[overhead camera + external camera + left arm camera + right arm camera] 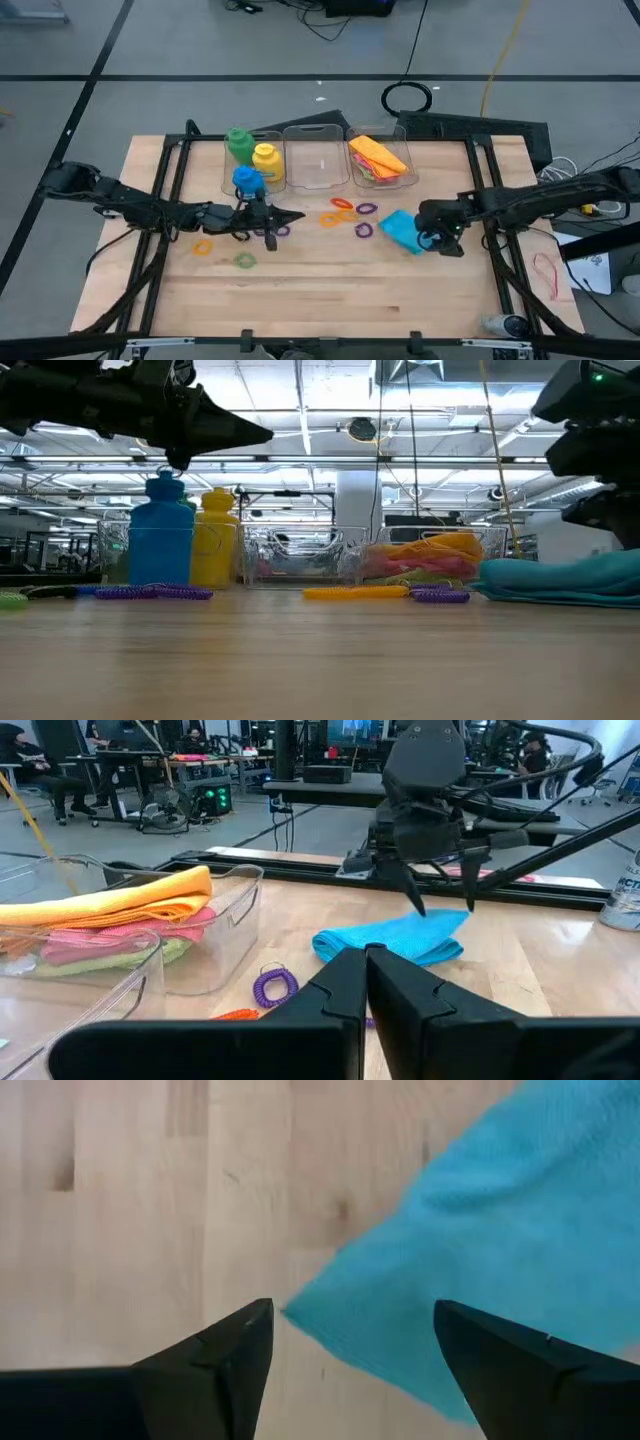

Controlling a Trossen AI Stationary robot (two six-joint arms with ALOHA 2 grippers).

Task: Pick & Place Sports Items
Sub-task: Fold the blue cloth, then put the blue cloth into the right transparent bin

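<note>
Right gripper (352,1342) hangs over the blue cloth (402,229), fingers parted and empty, straddling its corner just right of the rings (352,213); best drop straight, pinch a thick fold. Left gripper (275,222) closed, empty, left of cloth

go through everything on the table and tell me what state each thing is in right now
Left claw: shut, empty, above the table.
Right claw: open, over the blue cloth's corner.
Blue cloth: folded, flat on the table.
Orange cloth: folded, in the right bin.
Middle bin: empty.
Blue bottle: upright.
Yellow bottle: upright.
</note>
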